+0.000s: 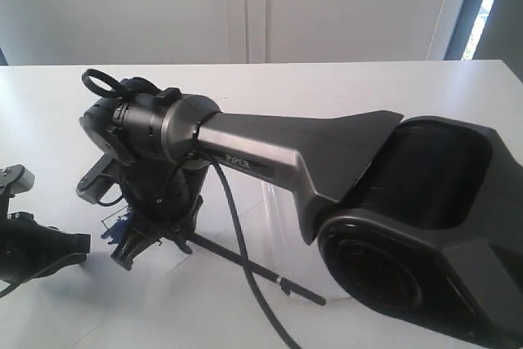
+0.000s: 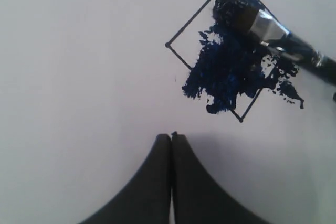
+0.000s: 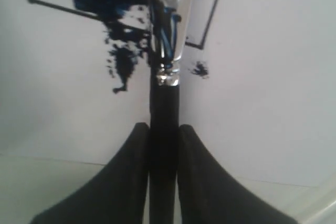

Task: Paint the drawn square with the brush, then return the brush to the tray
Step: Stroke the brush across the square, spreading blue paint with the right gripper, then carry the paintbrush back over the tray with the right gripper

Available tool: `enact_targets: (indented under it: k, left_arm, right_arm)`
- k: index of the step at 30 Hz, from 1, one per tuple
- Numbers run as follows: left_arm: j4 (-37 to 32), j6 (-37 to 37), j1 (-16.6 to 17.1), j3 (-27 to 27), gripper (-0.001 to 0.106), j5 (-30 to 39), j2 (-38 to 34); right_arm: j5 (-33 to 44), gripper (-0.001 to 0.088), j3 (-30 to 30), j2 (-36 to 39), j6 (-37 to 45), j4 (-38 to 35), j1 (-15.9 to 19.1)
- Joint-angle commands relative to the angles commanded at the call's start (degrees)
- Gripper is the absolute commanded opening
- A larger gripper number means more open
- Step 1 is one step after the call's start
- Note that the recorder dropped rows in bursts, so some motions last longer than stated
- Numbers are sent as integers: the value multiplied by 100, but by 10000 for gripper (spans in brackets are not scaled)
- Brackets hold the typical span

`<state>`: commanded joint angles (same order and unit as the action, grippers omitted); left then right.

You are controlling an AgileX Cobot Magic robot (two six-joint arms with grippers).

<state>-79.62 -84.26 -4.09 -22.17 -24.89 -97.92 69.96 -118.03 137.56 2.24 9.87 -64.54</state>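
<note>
Right arm (image 1: pixel 278 145), nearest you: your right gripper (image 3: pixel 164 128) clamped on the brush (image 3: pixel 164 98) handle, bristles down on a corner of the square (image 2: pixel 226 61). Square: partly smeared dark blue, paint spilling past one edge. Your left gripper (image 2: pixel 171 137): jaws pressed together, empty, just beside the square, over the white surface (image 2: pixel 79 51).

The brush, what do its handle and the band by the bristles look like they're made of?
The brush handle looks matte black, painted wood or plastic; the look leaves that open. The ferrule looks like polished metal: silver with bright glints.
</note>
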Motion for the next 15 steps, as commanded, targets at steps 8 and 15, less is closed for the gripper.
enact_targets:
  k: [8,15]
  left_arm:
    - [89,0,0,0,5,159,0]
    - [138,0,0,0,5,313,0]
  right_arm:
    - [0,0,0,-595,-701,844,-79]
    - [0,0,128,-1546,-1055,1126,-79]
